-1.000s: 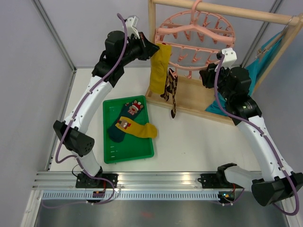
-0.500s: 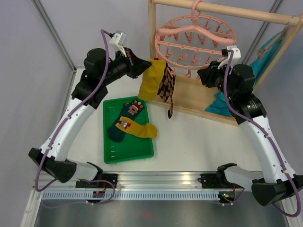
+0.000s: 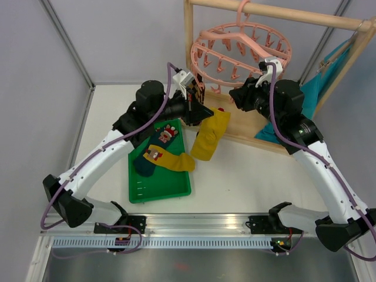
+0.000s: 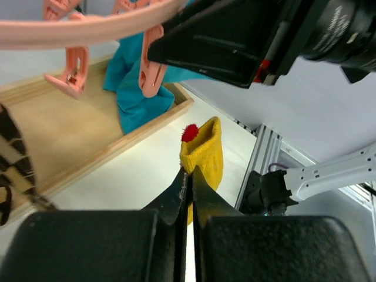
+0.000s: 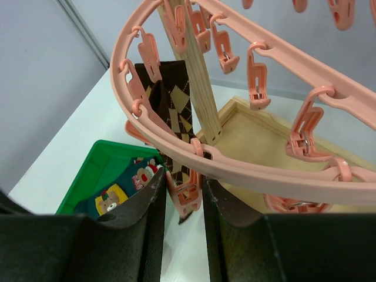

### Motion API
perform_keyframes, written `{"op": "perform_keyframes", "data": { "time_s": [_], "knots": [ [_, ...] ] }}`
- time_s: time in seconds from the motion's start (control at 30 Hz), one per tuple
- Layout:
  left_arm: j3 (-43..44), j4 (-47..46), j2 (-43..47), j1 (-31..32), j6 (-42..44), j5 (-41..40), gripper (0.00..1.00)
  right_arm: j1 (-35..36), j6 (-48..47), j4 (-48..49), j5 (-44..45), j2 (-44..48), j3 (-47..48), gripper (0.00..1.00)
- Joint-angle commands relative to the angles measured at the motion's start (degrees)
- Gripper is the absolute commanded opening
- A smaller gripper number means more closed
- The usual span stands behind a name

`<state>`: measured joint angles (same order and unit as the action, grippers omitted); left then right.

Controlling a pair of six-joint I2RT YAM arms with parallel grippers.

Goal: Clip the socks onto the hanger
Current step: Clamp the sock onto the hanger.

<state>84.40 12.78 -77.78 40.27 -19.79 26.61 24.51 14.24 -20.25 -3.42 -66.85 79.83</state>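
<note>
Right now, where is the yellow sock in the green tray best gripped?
Take the yellow sock by its right end, from above at the tray's right side: that end lies bare by the rim, while its other end lies on top of a teal sock.

Two matching arms on show. The left arm [image 3: 101, 160] and the right arm [image 3: 326, 179] both wear glossy white shells on the long links, broken up by chunky matte-black joint housings. A purple cable [image 3: 269, 108] runs along the outside of each one and loops free up near the wrist. There's a small white camera block [image 3: 184, 80] on top of each wrist, and black bases [image 3: 120, 223] below. Up close, the left end effector [image 4: 187, 179] shows flat, tapering black fingers; the right end effector [image 5: 179, 179] has the same in thick matte black.
</note>
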Motion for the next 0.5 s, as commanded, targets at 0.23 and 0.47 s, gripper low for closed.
{"op": "perform_keyframes", "data": {
  "time_s": [0.23,0.47],
  "knots": [
    [-2.8,-15.8,-10.1,0.6,6.3,12.1,0.02,0.9,0.4,-0.5,-2.0,0.4,4.3,0.0],
    [-4.2,-24.9,-13.6,0.6,8.3,14.1,0.02,0.9,-0.5,-1.4,-2.5,0.5,4.5,0.0]
  ]
}}
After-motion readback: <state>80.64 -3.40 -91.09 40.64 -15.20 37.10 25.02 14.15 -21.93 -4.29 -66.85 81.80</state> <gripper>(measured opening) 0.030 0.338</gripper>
